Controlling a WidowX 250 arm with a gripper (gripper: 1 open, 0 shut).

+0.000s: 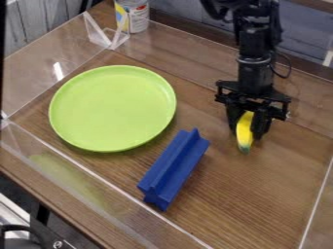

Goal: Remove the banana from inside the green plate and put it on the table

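The small yellow banana [243,132] with a greenish tip is down at the table [260,195], right of the green plate [112,106] and well apart from it. My gripper [248,119] points steeply down over the banana and is shut on its upper part, its black fingers on either side. I cannot tell whether the banana's lower tip touches the wood. The lime-green plate lies flat at the left with nothing in it.
A blue block [174,167] lies diagonally on the wood just left of and in front of the banana. Clear acrylic walls [97,34] border the tabletop. A bottle with a yellow label [129,15] stands beyond the far wall.
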